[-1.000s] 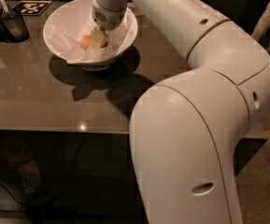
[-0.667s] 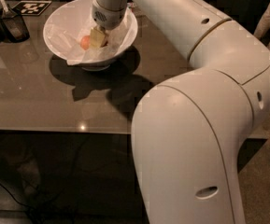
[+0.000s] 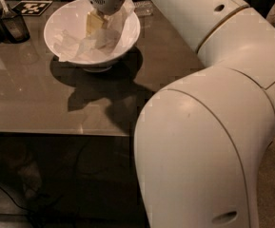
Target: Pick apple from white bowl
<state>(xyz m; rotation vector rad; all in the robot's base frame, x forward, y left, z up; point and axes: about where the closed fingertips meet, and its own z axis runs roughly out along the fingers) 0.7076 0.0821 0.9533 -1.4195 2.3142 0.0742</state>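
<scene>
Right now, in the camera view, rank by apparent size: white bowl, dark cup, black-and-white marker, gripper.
1. white bowl
2. gripper, down inside the bowl
3. dark cup and black-and-white marker: look alike; the marker lies flat and farther back, so unranked

No legible text; a coded tag (image 3: 32, 7) near the jaws inside the white bowl (image 3: 60, 23).

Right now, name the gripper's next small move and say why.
Probably a short, slow lift straight up, to show whether anything comes with it. The gripper sits low inside the white bowl, down among the crumpled paper. The apple is out of sight, so this view cannot confirm a grasp.
</scene>
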